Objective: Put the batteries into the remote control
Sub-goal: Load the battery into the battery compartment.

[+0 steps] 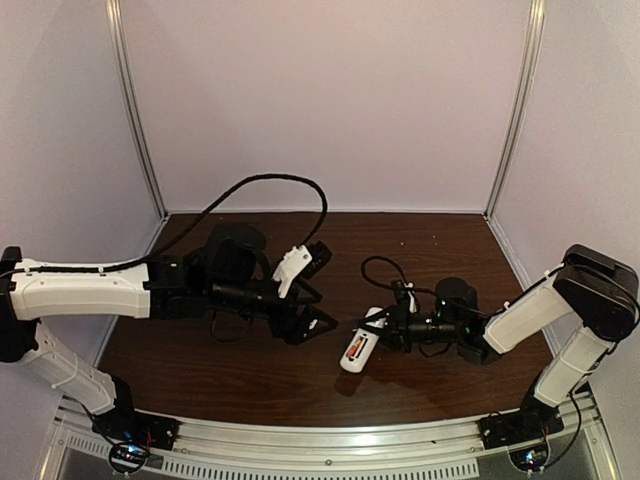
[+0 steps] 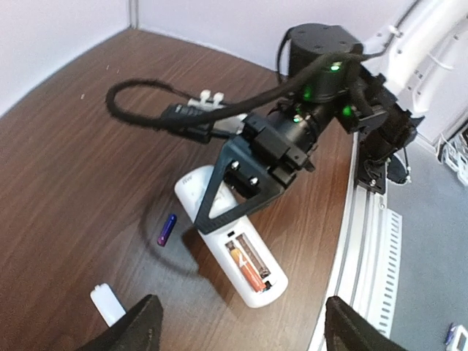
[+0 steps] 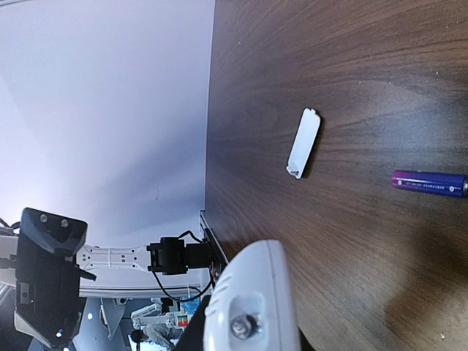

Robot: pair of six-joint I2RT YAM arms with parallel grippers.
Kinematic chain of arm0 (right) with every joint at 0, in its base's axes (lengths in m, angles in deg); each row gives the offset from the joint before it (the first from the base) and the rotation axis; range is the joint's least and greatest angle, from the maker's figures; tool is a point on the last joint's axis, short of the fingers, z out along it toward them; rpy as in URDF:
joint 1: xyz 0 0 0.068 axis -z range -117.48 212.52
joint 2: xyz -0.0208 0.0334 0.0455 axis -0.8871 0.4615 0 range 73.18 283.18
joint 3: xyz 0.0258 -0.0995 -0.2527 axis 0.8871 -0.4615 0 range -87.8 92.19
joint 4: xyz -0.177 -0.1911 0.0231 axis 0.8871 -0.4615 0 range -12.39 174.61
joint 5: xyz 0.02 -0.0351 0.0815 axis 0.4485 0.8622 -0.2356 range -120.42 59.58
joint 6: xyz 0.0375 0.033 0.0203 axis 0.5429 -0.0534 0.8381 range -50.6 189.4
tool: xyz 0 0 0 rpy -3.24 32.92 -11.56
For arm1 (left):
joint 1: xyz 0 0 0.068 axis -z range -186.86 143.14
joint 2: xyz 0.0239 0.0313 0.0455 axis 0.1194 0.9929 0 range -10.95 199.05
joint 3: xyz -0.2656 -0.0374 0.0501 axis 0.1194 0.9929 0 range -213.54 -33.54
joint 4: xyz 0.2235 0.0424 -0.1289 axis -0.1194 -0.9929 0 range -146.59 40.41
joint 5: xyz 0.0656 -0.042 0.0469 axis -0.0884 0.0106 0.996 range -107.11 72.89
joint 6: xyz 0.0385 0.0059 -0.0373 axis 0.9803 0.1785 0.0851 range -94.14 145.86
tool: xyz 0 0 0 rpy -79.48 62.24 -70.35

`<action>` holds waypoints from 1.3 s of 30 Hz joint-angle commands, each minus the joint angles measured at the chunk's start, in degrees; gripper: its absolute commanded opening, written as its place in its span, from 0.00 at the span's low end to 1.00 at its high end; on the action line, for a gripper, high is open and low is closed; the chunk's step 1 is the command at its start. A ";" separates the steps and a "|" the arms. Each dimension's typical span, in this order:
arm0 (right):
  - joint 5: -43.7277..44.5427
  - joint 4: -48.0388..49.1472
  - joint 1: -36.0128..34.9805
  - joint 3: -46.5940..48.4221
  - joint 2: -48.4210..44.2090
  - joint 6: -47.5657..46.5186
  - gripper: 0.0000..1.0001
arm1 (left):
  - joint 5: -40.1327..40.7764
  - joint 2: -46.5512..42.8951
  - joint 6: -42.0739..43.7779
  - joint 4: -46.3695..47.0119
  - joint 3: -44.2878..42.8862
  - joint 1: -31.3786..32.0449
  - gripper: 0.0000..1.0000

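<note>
Near table [image 2: 66, 146] edge | right hand [image 2: 221, 209] grips remote [image 2: 217, 243] | purple battery [image 2: 167, 229] beside

Dim purplish light, soft shadows, slight blur

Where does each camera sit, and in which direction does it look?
Top external: above and behind, looking down on the table; left arm and right arm show.
Left wrist: on left arm, faces the right arm's jaws gripping the remote control; own open jaws at bottom.
Right wrist: on right arm, faces the table; own jaws unclear.
Both wrist views share: purple battery, white cover.
</note>
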 commanded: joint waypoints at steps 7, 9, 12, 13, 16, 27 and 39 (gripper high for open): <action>-9.11 -10.07 -0.38 4.99 -3.52 -4.95 0.00 | -10.24 -2.91 29.60 8.58 7.00 3.32 0.65; -9.84 -13.23 -0.31 6.07 -4.51 -6.72 0.00 | -10.71 -1.74 32.34 7.12 6.51 3.98 0.59; -10.88 -15.52 -0.31 6.93 -5.10 -7.71 0.00 | -11.54 -0.23 35.06 6.61 6.04 4.69 0.51; -11.09 -15.87 -0.31 7.05 -5.20 -7.80 0.00 | -11.73 0.04 35.90 6.48 5.88 4.95 0.48; -11.57 -17.29 -0.38 7.41 -5.40 -8.62 0.00 | -10.37 1.15 38.39 6.17 5.32 6.08 0.42; -12.22 -17.16 -1.08 7.43 -4.58 -8.44 0.00 | -6.32 6.78 43.96 2.70 1.47 8.26 0.36; -12.33 -16.78 -2.00 7.80 -3.70 -8.24 0.00 | -4.33 10.71 46.86 1.08 -0.81 9.07 0.30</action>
